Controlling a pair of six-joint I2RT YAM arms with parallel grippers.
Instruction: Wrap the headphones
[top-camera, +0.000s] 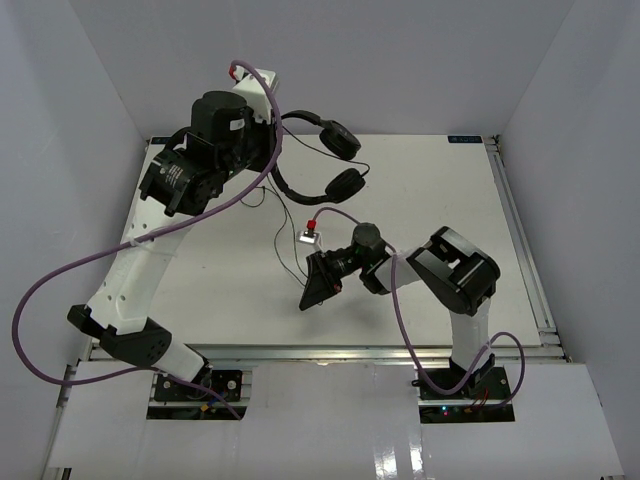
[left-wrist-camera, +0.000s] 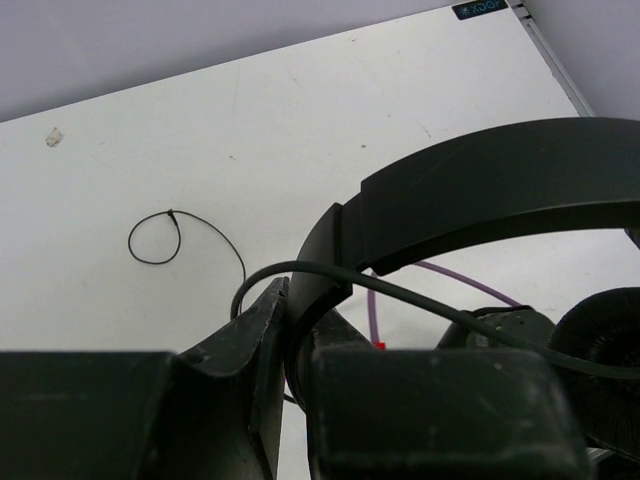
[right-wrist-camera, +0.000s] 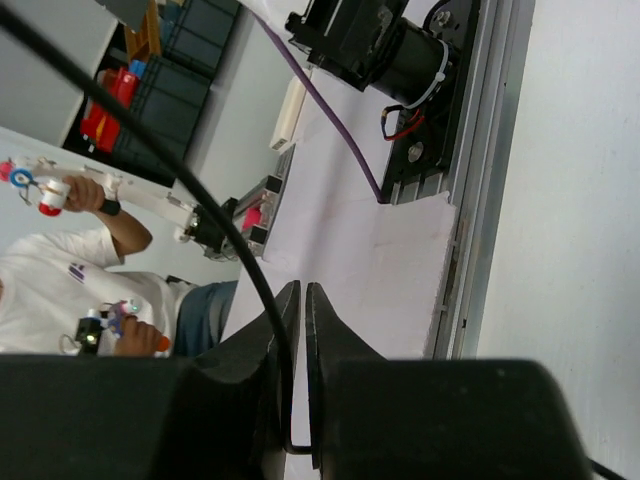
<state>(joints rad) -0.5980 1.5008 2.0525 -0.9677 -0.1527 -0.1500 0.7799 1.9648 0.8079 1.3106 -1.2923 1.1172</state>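
The black headphones (top-camera: 330, 160) hang above the far middle of the table, both earcups (top-camera: 340, 138) to the right of my left gripper (top-camera: 268, 148). That gripper (left-wrist-camera: 300, 305) is shut on the curved headband (left-wrist-camera: 480, 190), and one earcup (left-wrist-camera: 600, 340) shows at the right edge. The thin black cord (left-wrist-camera: 400, 295) crosses in front of the headband; a small loop of cord (left-wrist-camera: 155, 238) lies on the table. My right gripper (top-camera: 306, 300) is low at mid-table, pointing toward the near left. Its jaws (right-wrist-camera: 302, 288) are shut on the cord (right-wrist-camera: 150, 130), which runs down between them.
Purple robot cables (top-camera: 60, 280) loop off both arms. A metal rail (top-camera: 520, 230) lines the table's right edge, and white walls close in the sides and back. In the right wrist view, an arm base (right-wrist-camera: 380, 50), storage bins (right-wrist-camera: 180, 90) and a person (right-wrist-camera: 70, 290) show beyond the near edge.
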